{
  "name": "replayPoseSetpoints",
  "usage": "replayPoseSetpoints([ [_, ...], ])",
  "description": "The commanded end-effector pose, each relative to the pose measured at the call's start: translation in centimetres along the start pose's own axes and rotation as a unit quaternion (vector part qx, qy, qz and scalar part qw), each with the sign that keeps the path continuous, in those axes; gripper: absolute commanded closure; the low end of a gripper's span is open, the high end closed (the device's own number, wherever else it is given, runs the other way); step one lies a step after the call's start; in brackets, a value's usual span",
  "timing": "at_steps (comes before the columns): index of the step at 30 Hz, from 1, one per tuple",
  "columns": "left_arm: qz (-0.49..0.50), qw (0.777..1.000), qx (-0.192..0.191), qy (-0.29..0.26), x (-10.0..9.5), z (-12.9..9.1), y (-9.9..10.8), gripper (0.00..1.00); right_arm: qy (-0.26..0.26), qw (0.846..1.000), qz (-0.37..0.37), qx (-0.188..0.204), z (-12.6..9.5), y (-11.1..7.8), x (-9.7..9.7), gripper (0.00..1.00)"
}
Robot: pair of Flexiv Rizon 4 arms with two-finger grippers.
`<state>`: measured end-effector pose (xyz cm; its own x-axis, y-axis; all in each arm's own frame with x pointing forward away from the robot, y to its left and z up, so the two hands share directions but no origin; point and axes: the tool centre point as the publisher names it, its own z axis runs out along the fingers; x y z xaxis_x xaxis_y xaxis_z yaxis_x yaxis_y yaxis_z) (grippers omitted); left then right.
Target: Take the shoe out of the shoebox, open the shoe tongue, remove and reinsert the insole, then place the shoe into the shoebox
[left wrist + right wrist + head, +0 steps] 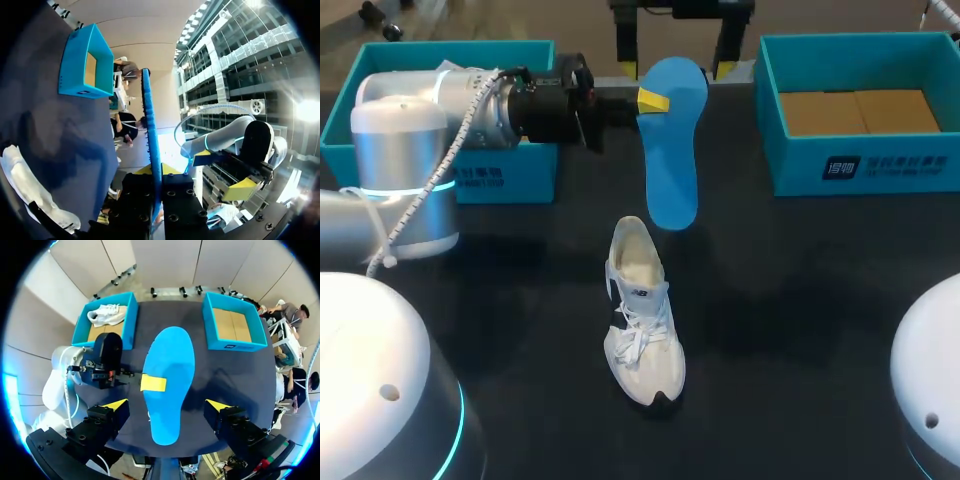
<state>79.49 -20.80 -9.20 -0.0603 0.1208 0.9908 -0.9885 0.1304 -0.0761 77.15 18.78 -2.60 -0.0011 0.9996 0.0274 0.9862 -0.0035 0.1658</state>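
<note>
My left gripper (pixel 655 100) is shut on the blue insole (pixel 672 150) nearer its toe end and holds it above the table, between the two boxes. Seen edge-on in the left wrist view, the insole (pixel 150 135) runs out from between the left gripper (pixel 156 172). The white shoe (pixel 640 310) lies on the dark table just nearer than the insole's heel, its opening facing up. My right gripper (pixel 673 68) hangs high over the table, wide open and holding nothing. In the right wrist view the insole (pixel 172 375) lies close below the right gripper (pixel 166 405).
A teal shoebox (pixel 525 175) stands at the back left, behind my left arm; another white shoe (pixel 107 315) lies inside it. A second teal shoebox (pixel 860 165) at the back right shows only its cardboard floor.
</note>
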Motion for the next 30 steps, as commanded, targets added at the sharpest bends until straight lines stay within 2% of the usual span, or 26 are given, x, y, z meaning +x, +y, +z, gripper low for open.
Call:
replayPoseSetpoints([
  [1, 0.0, 1.0, 0.0, -0.001, 0.0, 0.0, 0.0, 1.0, 0.002, 1.0, 0.0, -0.001, 0.1, 0.1, 0.1, 0.0],
  [11, 0.0, 1.0, 0.0, -0.001, 0.0, 0.0, 0.0, 1.0, 0.001, 1.0, -0.002, -0.003, 0.0, -0.2, 0.3, 0.0],
  [17, 0.0, 1.0, 0.0, -0.001, 0.0, 0.0, 0.0, 1.0, 0.035, 0.999, 0.003, -0.008, 0.0, -0.5, -0.2, 0.0],
  [30, 0.0, 1.0, 0.0, -0.001, 0.0, 0.0, 0.0, 1.0, 0.06, 0.998, 0.029, -0.013, -0.2, -0.3, -3.5, 0.0],
])
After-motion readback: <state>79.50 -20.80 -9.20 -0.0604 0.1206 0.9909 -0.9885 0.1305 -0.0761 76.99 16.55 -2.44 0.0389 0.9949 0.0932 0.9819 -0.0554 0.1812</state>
